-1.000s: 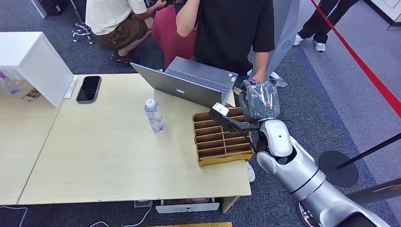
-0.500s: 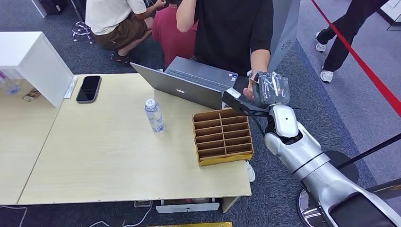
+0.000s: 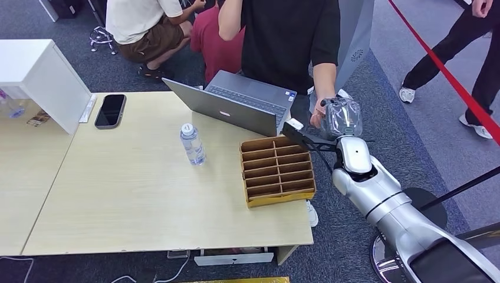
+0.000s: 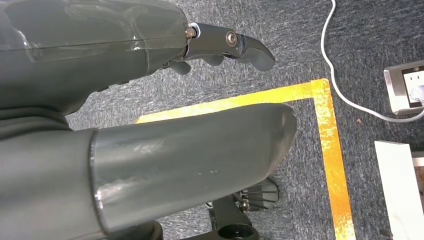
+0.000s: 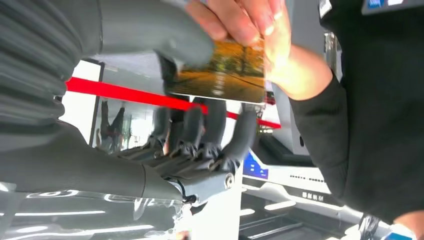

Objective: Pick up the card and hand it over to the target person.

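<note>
Grey carpet (image 3: 407, 135) is spreading under a pale wooden table (image 3: 135, 194), and at its far right corner we are seeing the handover; the card (image 5: 222, 75), printed with an orange and dark scene, is sitting pinched between the thick thumb and dark fingers (image 5: 215, 125) of our right hand (image 5: 200, 100), while the person's hand (image 5: 250, 22) is gripping the card's other edge with its fingertips, so both are holding it at once; from the head view our right hand (image 3: 339, 118) is reaching up beside the table, touching the person's hand (image 3: 319, 112), whose arm is hanging down from a black shirt (image 3: 292, 41); our left hand (image 4: 165, 100) is hanging over the carpet with nothing in it, its thumb and fingers lying apart, above a strip of yellow floor tape (image 4: 325, 130) and a white cable (image 4: 340, 85); just beside the handover, on the table, a cardboard divider tray (image 3: 277, 171) is lying near the corner, an open laptop (image 3: 236, 106) is standing just behind it, a water bottle (image 3: 192, 143) is standing upright to its left, and a black phone (image 3: 110, 110) is lying well apart near a white box (image 3: 41, 79); behind the table a person in a pale top (image 3: 141, 20) is crouching; a red barrier belt (image 3: 448, 76) is running above the carpet at the right, where another person's legs (image 3: 454, 47) are standing.
</note>
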Motion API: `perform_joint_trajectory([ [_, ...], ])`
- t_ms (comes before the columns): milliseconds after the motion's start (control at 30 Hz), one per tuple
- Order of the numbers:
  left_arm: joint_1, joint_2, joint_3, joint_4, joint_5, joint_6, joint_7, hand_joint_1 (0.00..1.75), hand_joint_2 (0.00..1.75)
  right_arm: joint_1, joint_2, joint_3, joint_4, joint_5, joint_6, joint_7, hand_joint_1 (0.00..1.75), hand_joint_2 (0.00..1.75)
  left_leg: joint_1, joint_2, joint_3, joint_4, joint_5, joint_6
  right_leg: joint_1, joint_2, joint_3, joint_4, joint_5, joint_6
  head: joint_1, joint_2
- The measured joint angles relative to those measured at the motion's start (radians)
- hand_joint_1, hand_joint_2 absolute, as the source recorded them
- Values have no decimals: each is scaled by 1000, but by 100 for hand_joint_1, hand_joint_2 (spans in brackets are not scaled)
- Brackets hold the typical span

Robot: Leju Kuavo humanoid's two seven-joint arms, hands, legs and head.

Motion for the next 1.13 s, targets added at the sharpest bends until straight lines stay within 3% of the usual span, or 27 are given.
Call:
perform_joint_trajectory([
  [167,3,-1,2,0,2,3,-2,0,0,40,0,-60,-52,-62,-113,-7,0,175,0,-1,-1,0,0,0,0,-1,-1,0,0,0,0,0],
  [267,6,-3,8,0,5,6,-5,0,0,77,19,-138,-89,-171,-234,-43,0,175,0,-1,0,0,0,0,0,-1,0,0,0,0,0,0],
  [400,12,-5,24,0,19,11,-22,0,0,160,88,-321,-195,-351,-354,-227,0,175,0,0,0,0,-1,0,0,0,-1,0,-1,0,0,0],
  [533,18,-5,39,0,33,12,-38,0,0,239,178,-461,-302,-516,-354,-419,0,175,0,1,-2,1,-1,-1,0,1,-3,2,-1,0,0,0],
  [633,22,-4,47,0,39,13,-46,0,0,273,204,-477,-345,-631,-354,-498,0,175,0,2,-2,1,-1,-1,0,2,-3,2,0,-1,0,0],
  [733,23,-4,49,0,42,13,-48,0,0,282,209,-475,-359,-671,-354,-520,0,175,0,3,-1,1,-1,-1,0,3,-3,2,0,-1,0,0],
  [867,32,0,68,-1,59,17,-67,0,0,383,220,-438,-432,-880,-354,-675,0,175,1,-1,-1,0,-1,0,1,-1,-1,1,-1,0,0,0],
  [1133,46,0,89,-1,79,25,-80,0,0,518,335,-566,-431,-908,-354,-804,0,175,1,-3,-1,0,-1,-1,1,-2,0,0,-1,0,0,0],
])
